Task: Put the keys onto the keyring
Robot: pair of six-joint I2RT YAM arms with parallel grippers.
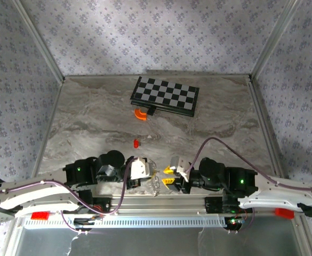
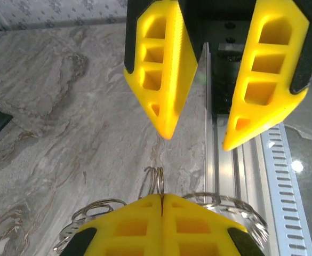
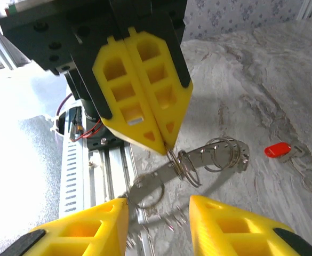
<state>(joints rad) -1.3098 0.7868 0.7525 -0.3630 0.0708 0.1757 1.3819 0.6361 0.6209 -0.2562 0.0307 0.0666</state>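
– Silver wire was what the left tool had hold of. Its yellow fingers were pressed together on the keyring, right at the tips.
– And where was the ring itself?
– It was held at the near edge of the grey marbled worktop, between the two tools and close to the aluminium rail. Silver wire rings hung off it in a loose bunch, and their shadow fell on the stone below.
– What of the right tool?
– Spread. Its fingers stood apart, close to the ring and facing the left tool, with a gap between them and the metal.
– The red-headed key?
– That lay flat on the worktop on its own, well apart from the ring and farther out from the arms. Beyond it lay an orange curved piece, just beside a black-and-white chessboard near the back wall.
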